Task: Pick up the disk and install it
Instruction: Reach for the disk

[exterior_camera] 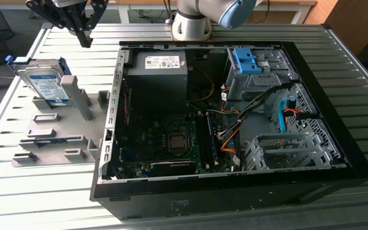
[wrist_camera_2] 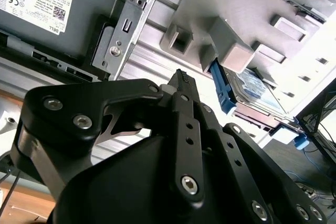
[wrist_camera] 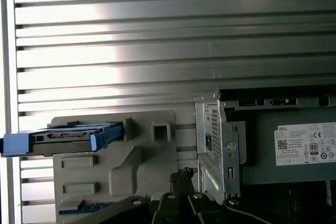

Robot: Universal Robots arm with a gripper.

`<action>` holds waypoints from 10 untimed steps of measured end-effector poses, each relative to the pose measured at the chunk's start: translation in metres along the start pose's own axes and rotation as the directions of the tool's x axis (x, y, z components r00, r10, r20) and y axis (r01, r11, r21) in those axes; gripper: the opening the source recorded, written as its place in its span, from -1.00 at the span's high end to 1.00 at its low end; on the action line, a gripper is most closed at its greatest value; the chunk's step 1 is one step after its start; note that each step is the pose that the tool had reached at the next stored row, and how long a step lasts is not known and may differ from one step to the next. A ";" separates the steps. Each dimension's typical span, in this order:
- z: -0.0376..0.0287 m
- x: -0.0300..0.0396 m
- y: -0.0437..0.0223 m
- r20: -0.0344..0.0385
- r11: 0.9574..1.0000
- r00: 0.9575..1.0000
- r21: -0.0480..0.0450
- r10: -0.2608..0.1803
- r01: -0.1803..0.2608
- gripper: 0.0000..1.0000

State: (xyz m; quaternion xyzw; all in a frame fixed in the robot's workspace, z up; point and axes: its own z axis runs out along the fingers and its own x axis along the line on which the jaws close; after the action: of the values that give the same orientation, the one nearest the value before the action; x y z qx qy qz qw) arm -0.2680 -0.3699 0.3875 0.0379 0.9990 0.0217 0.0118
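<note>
Computer case [exterior_camera: 235, 201] sits beside grey rack [exterior_camera: 63, 139] holding the disk [exterior_camera: 46, 84]; end effector [exterior_camera: 86, 42] hovers near it, closed together, empty.

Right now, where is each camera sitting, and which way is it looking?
Exterior view: off the arm, up high, looking down on the open computer case and the disk in its gray holder; the arm's base and end effector show.
Second wrist view: on the wrist, looking along the end effector toward the disk and power supply.
First wrist view: on the wrist, facing the table and disk; the end effector's tip shows.
Shared: every view sees the disk and end effector.
</note>
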 end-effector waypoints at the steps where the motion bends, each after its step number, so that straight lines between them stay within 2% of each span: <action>1: 0.0000 0.0010 0.0000 0.000 1.000 1.000 0.000 0.000 0.000 0.79; 10: 0.0003 0.0095 -0.0005 0.000 1.000 1.000 0.000 0.000 0.000 0.79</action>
State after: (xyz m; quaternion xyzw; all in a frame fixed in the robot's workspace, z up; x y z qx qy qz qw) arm -0.2774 -0.3697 0.3870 0.0379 0.9990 0.0217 0.0117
